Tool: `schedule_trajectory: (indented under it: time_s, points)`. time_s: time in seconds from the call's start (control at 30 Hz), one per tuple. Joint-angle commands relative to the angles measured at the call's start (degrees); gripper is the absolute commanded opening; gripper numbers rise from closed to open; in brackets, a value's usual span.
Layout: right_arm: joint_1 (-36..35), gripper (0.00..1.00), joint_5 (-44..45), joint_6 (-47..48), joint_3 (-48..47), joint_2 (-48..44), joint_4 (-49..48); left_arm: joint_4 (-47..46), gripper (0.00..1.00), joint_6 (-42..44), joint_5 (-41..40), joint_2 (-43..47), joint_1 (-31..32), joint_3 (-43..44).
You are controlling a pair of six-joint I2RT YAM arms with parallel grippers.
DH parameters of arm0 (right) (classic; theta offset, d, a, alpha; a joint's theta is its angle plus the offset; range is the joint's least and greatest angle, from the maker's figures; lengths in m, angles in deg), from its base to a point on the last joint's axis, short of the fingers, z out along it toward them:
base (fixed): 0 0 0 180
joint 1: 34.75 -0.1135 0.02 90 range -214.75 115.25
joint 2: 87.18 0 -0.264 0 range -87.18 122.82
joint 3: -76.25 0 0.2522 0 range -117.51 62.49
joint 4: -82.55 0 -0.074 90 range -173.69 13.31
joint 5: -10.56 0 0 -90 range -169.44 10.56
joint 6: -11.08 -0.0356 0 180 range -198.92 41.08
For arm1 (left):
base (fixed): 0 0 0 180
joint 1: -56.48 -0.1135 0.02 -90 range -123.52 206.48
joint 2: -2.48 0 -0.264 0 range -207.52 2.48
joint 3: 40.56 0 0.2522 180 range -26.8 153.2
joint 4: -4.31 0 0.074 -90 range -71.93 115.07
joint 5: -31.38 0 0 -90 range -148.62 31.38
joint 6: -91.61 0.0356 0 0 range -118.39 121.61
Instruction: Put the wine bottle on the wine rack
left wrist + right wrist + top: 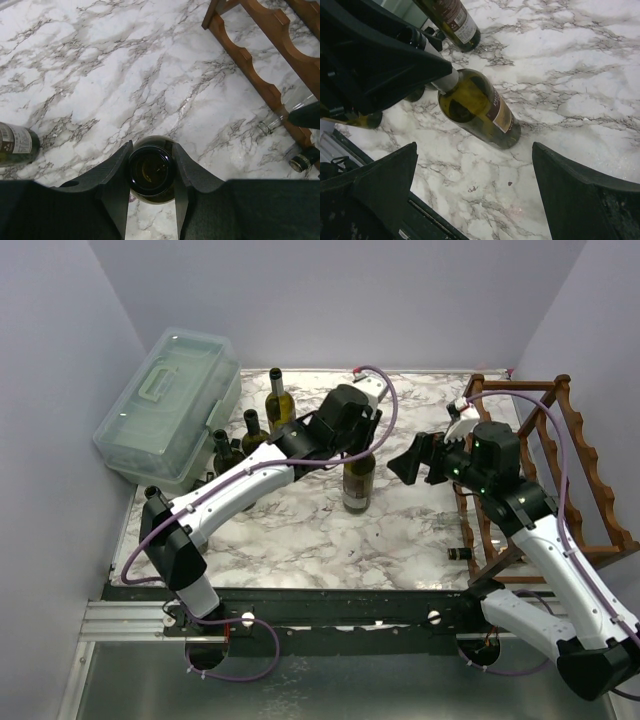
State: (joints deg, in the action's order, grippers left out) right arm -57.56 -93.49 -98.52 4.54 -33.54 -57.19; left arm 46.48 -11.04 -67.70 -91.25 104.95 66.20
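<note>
A green wine bottle (359,480) with a dark label stands upright on the marble table at the centre. My left gripper (350,430) is shut on its neck from above. In the left wrist view the fingers (117,172) clamp both sides of the bottle mouth (151,171). My right gripper (425,458) is open and empty, just right of the bottle. In the right wrist view the bottle (480,107) stands ahead of the wide-spread fingers (385,185). The reddish-brown wine rack (565,430) stands at the right edge and shows in the left wrist view (260,55).
Three more bottles (252,430) stand at the back left beside a translucent plastic lidded box (170,405). Bottle necks (272,124) stick out of the rack's lower tier. A purple cable loops over the left arm.
</note>
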Motion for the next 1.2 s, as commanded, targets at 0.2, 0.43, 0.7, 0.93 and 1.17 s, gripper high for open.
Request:
schedule_trajectory:
  time_s: [0.2,0.43,0.7,0.93,1.17]
  points:
    - [-0.1,1.0,5.2,-0.4,2.6,-3.5,0.5,0.1,0.13,4.8,-6.5,1.6,5.5,-0.8]
    - [-0.2,1.0,2.3,-0.2,3.3,-3.3,-0.5,1.0,0.54,3.3,-5.0,3.8,5.4,-1.9]
    - [-0.2,1.0,-6.4,3.0,3.5,-2.9,-3.3,1.5,0.8,3.9,0.4,7.6,3.6,-0.2]
    - [-2.7,1.0,-5.2,1.3,2.7,0.4,-6.2,2.4,0.99,4.3,1.6,11.2,-0.2,2.6]
    - [-12.3,1.0,6.7,0.6,-2.1,6.7,-7.2,-1.6,0.99,7.9,-5.2,16.1,-3.2,-0.9]
